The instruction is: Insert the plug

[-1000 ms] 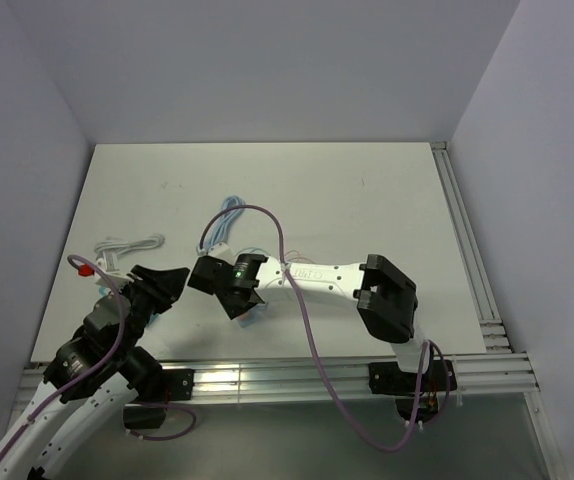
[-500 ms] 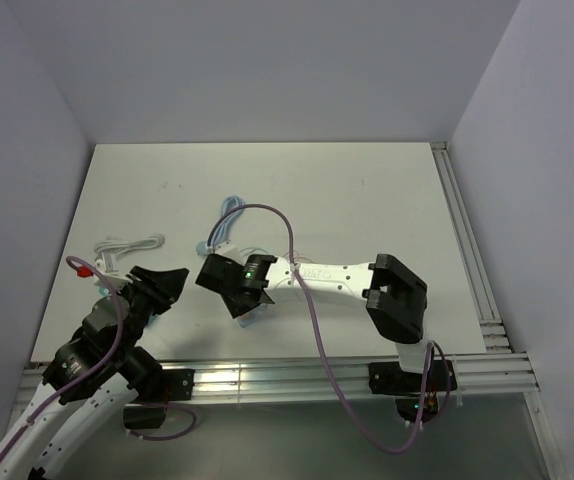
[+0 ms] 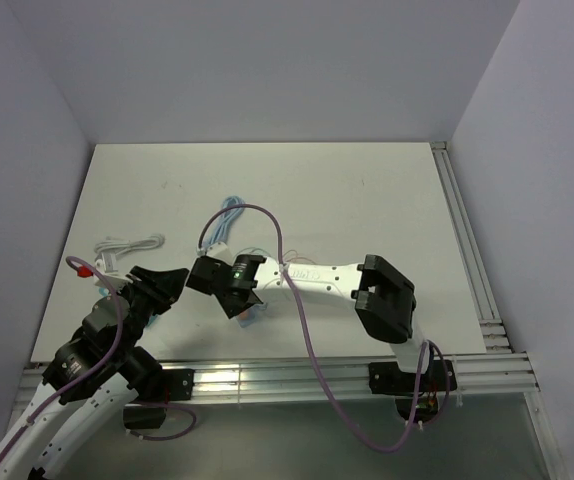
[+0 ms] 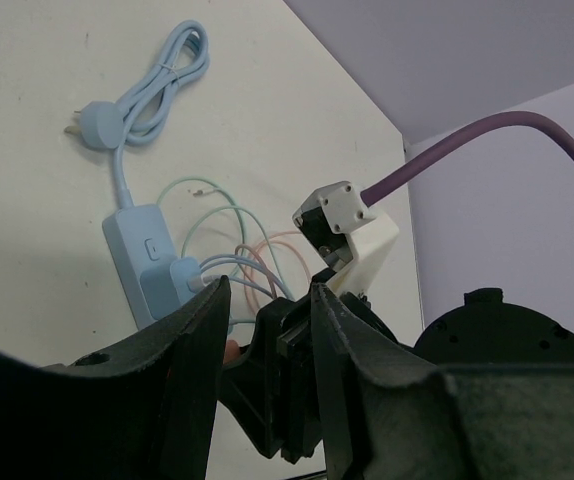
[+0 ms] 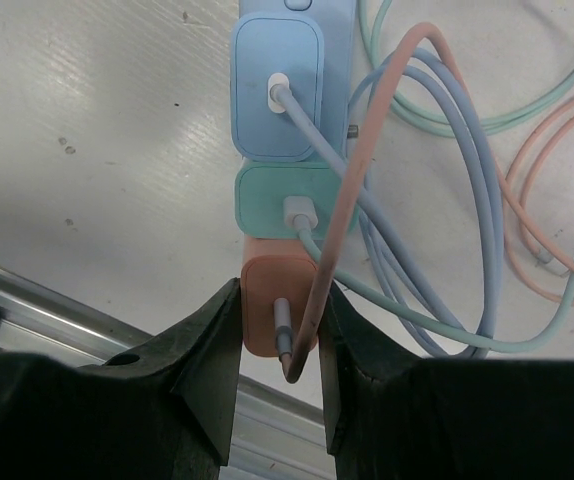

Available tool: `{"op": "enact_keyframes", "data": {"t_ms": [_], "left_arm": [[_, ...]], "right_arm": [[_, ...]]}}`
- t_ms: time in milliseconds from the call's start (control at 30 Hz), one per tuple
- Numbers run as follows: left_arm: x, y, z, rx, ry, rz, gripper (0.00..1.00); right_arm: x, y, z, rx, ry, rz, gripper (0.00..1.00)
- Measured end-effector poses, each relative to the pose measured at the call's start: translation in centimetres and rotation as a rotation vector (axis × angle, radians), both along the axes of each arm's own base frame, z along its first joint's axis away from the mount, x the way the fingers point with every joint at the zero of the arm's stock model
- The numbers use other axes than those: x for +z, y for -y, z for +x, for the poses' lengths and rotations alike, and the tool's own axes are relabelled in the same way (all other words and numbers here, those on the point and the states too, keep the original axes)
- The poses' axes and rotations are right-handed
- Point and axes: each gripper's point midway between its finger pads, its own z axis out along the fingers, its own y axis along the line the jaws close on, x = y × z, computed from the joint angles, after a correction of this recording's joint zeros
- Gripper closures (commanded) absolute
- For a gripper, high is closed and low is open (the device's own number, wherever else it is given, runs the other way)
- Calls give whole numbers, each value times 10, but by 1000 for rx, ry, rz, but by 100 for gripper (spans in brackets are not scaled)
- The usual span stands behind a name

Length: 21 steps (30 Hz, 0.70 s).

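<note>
Looks nearly done — pinching orange plug (image 5: 279, 320) in right gripper (image 5: 279, 300) at end of strip (image 4: 132, 255), touching seated green plug (image 5: 287, 205) below blue plug (image 5: 272, 95), full seating unclear — with left gripper (image 4: 267, 300) spread, empty.

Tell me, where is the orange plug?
In the right wrist view, the orange plug sits low in the middle, between the fingers of the right gripper, right beside the green plug.

Robot lab; plain walled enclosure (image 3: 267, 70), aluminium rail frame (image 3: 307, 372).
</note>
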Motion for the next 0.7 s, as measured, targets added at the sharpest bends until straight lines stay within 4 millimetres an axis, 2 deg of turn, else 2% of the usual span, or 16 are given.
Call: {"op": "enact_keyframes", "data": {"t_ms": [433, 700], "left_arm": [[0, 1, 0, -4, -5, -6, 57], [-2, 2, 0, -3, -12, -2, 57]], "right_arm": [[-2, 3, 2, -13, -12, 85, 100], [-3, 0, 0, -4, -6, 21, 100]]}}
